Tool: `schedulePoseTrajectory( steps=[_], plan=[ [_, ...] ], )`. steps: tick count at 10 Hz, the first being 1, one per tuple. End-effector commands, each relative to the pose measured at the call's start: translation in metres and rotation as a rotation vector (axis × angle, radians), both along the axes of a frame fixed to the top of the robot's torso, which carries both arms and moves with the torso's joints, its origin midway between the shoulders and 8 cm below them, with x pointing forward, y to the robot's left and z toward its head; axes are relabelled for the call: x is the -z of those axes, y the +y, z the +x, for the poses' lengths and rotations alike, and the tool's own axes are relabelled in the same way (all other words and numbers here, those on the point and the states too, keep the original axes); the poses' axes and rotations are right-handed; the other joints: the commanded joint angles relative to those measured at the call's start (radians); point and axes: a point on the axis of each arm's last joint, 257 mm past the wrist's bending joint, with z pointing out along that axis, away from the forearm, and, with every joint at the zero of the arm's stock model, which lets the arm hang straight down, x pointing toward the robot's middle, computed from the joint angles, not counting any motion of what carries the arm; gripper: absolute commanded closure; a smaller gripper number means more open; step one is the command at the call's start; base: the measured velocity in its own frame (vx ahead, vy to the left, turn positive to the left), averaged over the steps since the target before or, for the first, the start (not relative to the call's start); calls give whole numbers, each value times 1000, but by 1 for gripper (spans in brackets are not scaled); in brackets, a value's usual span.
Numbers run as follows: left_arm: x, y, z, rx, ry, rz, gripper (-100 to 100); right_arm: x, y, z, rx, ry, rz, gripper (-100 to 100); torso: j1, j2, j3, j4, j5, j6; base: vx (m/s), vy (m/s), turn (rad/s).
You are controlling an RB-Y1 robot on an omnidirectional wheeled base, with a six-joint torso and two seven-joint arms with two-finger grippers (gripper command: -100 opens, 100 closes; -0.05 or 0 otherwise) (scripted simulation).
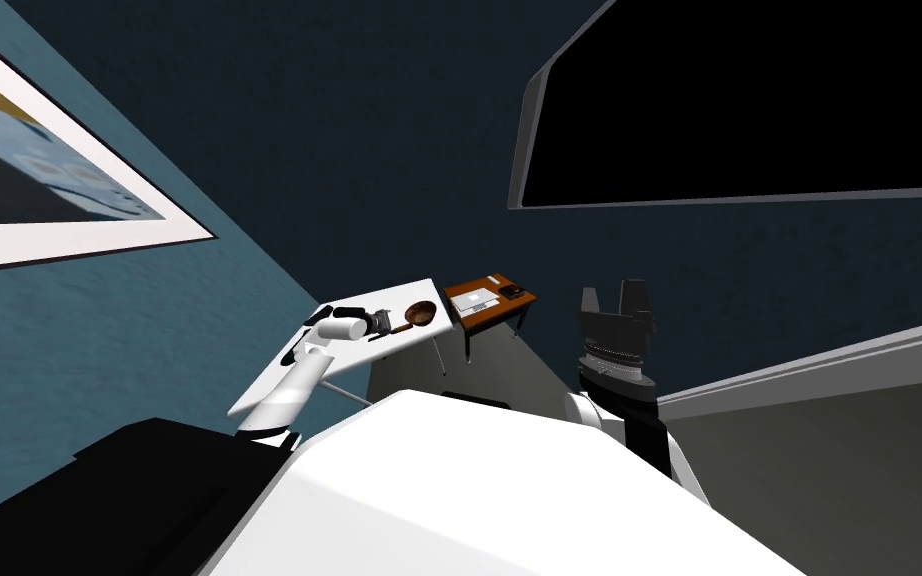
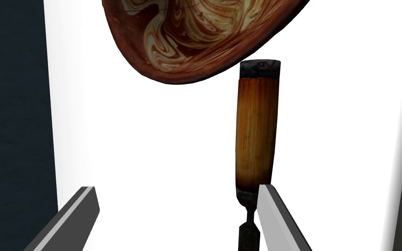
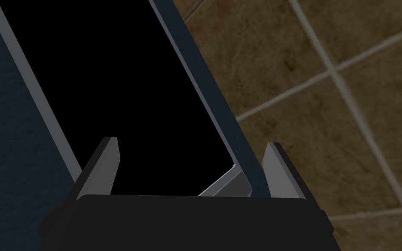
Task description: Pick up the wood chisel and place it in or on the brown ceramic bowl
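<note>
Left wrist view: the left end effector [image 2: 177, 188] stands released, and the wood chisel [image 2: 257, 130] seems just inside one finger; closing off-centre may knock it into the bowl [image 2: 187, 39] beyond.

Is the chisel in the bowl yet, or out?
Out. The chisel lies flat on the white table, outside the bowl rim, near the open left gripper.

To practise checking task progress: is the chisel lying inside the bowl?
No, the chisel lies on the table, outside the bowl.
</note>
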Motion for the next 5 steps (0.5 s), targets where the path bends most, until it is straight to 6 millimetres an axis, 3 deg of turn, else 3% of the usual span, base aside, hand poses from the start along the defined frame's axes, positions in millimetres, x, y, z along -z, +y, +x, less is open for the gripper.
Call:
schedulePoseTrajectory(
  steps=[1,5],
  plan=[
    [7,4,-12,-11,44,-10,-100,0,0,0,0,0,0,0,0,0,0,0,0,0,72,-46,18],
    [26,24,-50,-62,199,-45,-100,0,0,0,0,0,0,0,0,-3,-2,-1,0,0,117,-54,39]
  ],
)
